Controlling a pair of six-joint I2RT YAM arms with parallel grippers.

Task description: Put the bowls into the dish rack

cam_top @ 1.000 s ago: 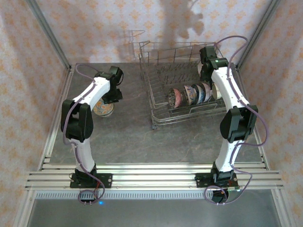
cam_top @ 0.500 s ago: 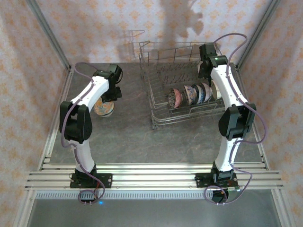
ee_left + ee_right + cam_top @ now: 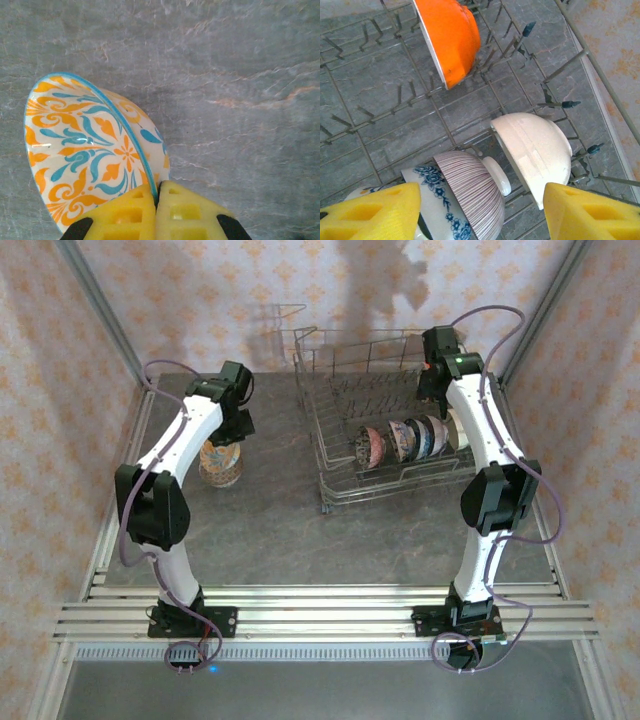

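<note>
An orange-and-blue patterned bowl hangs tilted on edge over the grey table. My left gripper is shut on its rim, one yellow pad inside and one outside. From above, that bowl sits under the left gripper, left of the dish rack. A row of bowls stands in the rack. My right gripper hovers open over the rack with nothing in it. Below it are an orange bowl, a cream bowl, a striped bowl and a blue-flowered bowl.
The rack's tall wire sides and upright tines surround the right gripper. Patterned walls and metal posts close in the table at the back and sides. Bare grey tabletop lies between the arms.
The left gripper has shut on the patterned bowl's rim and tipped it up off its flat resting position, the arm rising slightly. The right arm has barely moved.
</note>
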